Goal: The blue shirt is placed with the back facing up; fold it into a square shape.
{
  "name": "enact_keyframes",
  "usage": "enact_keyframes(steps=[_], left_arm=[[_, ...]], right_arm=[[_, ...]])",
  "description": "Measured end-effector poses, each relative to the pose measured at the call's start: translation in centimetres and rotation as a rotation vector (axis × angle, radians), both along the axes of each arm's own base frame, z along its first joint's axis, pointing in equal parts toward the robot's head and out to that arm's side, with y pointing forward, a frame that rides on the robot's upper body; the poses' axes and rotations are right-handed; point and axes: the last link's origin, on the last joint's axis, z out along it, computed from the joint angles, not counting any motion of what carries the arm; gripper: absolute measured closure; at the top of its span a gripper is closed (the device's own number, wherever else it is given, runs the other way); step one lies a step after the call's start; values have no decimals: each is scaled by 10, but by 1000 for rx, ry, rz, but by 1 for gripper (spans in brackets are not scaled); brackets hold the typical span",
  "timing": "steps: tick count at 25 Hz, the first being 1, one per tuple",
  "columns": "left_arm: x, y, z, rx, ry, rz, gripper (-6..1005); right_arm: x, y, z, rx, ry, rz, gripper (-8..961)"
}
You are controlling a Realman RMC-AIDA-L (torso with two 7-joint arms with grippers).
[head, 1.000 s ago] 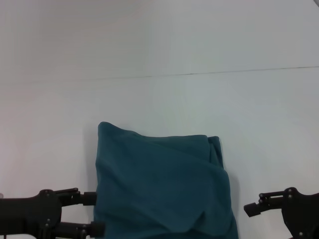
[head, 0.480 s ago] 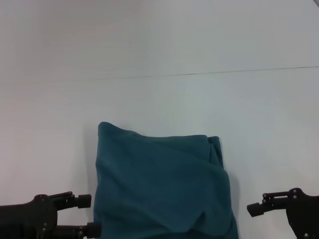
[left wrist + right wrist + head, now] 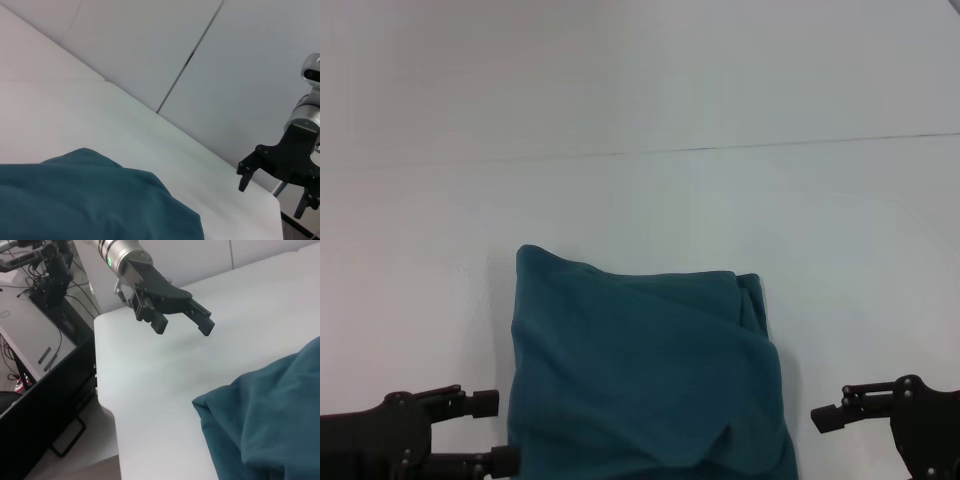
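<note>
Both grippers, left (image 3: 498, 432) and right (image 3: 826, 418), still beside blue shirt (image 3: 645, 370).

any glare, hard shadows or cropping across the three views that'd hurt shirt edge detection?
Head view: even light, no glare, only a soft shadow beside the blue shirt; its near edge is cropped. Left wrist view: shirt cut off by the frame, right claw visible and open. Right wrist view: left claw open over the table, faint shadow beneath.
</note>
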Motion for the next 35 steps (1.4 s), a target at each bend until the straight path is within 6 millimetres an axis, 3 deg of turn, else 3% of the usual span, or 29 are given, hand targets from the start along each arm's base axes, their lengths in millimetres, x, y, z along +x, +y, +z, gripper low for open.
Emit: enact_keyframes(steps=[35], left_arm=[[-3, -3, 1, 5, 3, -2, 65]], right_arm=[[1, 0, -3, -5, 20, 10, 32]])
